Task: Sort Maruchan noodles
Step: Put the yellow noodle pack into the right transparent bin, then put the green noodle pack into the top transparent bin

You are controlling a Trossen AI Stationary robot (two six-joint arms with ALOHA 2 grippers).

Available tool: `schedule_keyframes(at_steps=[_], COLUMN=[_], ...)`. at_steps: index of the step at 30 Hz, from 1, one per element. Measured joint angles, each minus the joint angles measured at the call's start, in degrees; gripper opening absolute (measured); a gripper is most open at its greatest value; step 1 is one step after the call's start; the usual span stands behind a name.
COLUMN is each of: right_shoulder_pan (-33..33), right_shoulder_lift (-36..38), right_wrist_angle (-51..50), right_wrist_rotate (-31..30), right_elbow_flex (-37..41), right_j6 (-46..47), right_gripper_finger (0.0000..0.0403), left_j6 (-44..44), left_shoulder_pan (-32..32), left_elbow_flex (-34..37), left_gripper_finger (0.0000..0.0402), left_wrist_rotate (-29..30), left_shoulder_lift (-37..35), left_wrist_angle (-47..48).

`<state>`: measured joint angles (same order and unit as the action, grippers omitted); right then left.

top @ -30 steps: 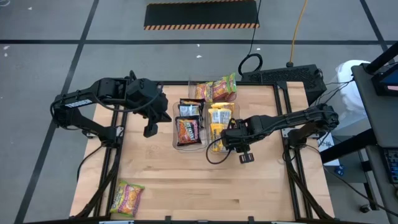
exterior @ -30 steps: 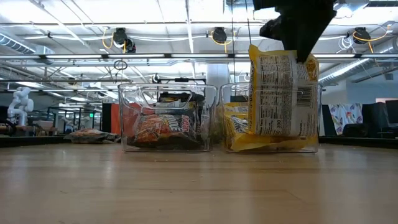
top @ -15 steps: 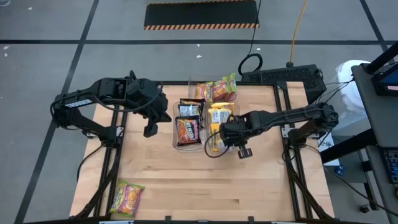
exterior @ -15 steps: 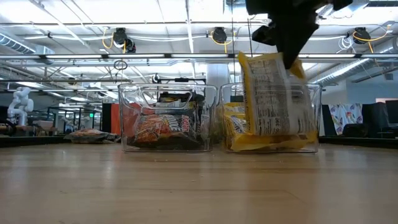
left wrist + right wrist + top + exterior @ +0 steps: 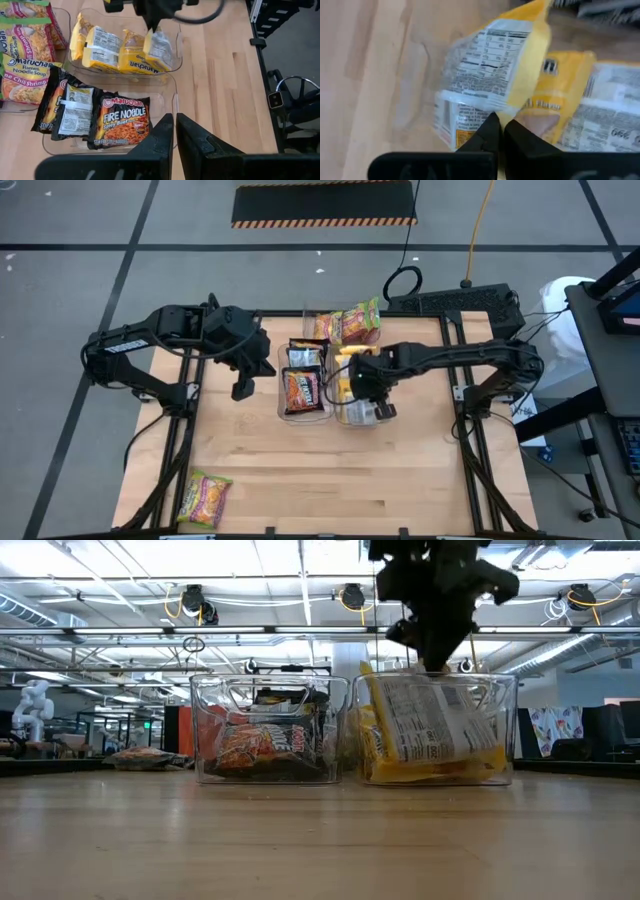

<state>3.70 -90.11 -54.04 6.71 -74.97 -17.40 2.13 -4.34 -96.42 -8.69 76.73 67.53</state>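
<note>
Three clear bins stand mid-table. One holds dark Maruchan noodles (image 5: 303, 380), one yellow packets (image 5: 350, 360), and the far one pink-green packets (image 5: 345, 325). My right gripper (image 5: 362, 385) is shut over the near end of the yellow bin (image 5: 505, 700). A yellow packet (image 5: 430, 730) leans tilted there, pale back outward, its lower edge down in the bin. My left gripper (image 5: 240, 390) hangs shut and empty to the left of the dark bin. My right gripper's shut fingertips (image 5: 492, 122) lie against the yellow side edge (image 5: 512, 107) of the tilted packet, coming from above and slanting down. Whether a thin seam sits between them does not show. The packet leans inside the bin, its lower part resting there.
A loose pink-green packet (image 5: 205, 498) lies at the table's near left corner. Bare wood lies in front of the bins and on both sides. Both arms' frames stand along the left and right edges.
My right gripper has moved toward the table's far edge and a little left, sinking over the yellow bin. The yellow packet, which stood upright on end at the bin's near end, has tipped over and now leans low inside the bin.
</note>
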Motion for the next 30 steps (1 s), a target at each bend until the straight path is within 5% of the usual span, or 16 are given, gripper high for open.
schedule_keyframes(at_steps=[16, 22, 30], right_shoulder_pan=[1.2, 1.2, 1.0], right_shoulder_lift=[0.2, 2.3, 6.8], right_wrist_angle=[4.0, 3.7, 3.8], right_wrist_rotate=[-2.9, -10.9, -9.7], right_elbow_flex=[2.0, 1.8, 1.7], right_j6=[-1.4, -1.7, 0.1], right_gripper_finger=[0.0002, 0.0035, 0.0077], left_j6=[-0.3, -0.3, -0.2], left_shoulder_pan=[0.0, 0.0, 0.0], left_elbow_flex=[0.0, 0.0, 0.0], left_gripper_finger=[0.0026, 0.0026, 0.0026], left_wrist_rotate=[0.0, 0.0, 0.0], left_shoulder_lift=[0.0, 0.0, 0.0], left_wrist_angle=[0.0, 1.0, 4.4])
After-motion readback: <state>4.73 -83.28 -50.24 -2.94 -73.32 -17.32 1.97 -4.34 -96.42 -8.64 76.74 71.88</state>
